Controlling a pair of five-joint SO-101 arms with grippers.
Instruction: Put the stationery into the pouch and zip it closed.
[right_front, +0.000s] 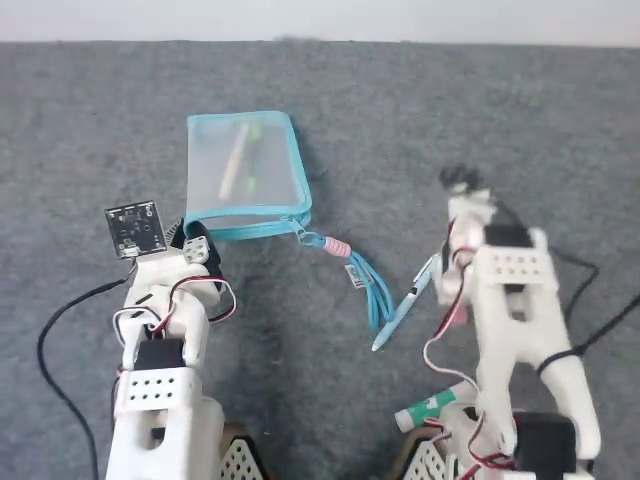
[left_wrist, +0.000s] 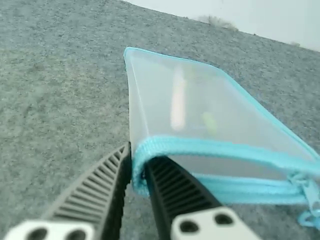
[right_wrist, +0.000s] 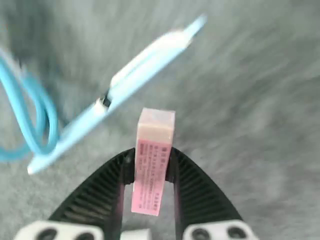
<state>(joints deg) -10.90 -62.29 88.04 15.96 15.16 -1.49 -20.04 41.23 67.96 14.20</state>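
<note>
The left jaws are closed on the cyan-trimmed corner of the translucent pouch (left_wrist: 200, 115), which extends ahead of them on the grey bench (left_wrist: 50, 75); a pale stick (left_wrist: 178, 100) is seen inside. The right jaws are clamped on a pink eraser (right_wrist: 152, 160), held upright between them. A light-blue pen (right_wrist: 125, 95) and a cyan cord (right_wrist: 35, 115) are noted beyond the tips.

Bright, even light falls throughout, casting only faint, soft shadows.

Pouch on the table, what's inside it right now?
Through the clear wall of the pouch show a pale stick and a green item. The hazy plastic hides what exactly they are.
</note>
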